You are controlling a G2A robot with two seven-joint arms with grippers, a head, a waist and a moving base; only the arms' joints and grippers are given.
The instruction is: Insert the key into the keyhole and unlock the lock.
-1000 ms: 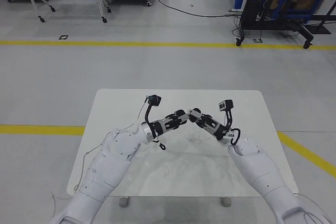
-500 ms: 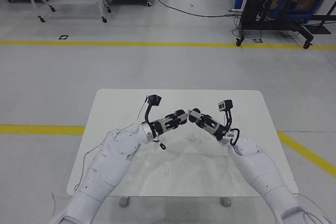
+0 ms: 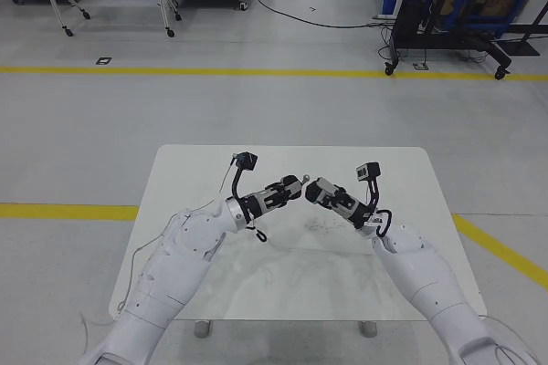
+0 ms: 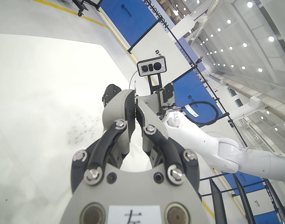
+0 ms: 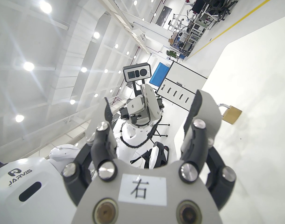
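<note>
Glossy white arm shells (image 3: 184,251), black wrists (image 3: 272,199), looped black cable (image 4: 217,113) — bracketed camera (image 4: 152,67) above each wrist. Grey-plated left gripper (image 4: 135,110) and right gripper (image 5: 154,104): black links (image 4: 105,141), ribbed pads (image 4: 129,108), silver screws (image 4: 93,176), white character labels (image 5: 142,188).

The right jaws stand spread, and the gap between them gives passage. Straight ahead of that gap, close by, the left jaws block the way. They are pinched together on the key (image 4: 134,89), which sticks out past their tips. The lock (image 5: 230,114) lies on the counter (image 5: 261,71) outside one right jaw and beyond its tip, apart from it. Plain counter surrounds the lock, leaving room to come at it from above or from any side.
</note>
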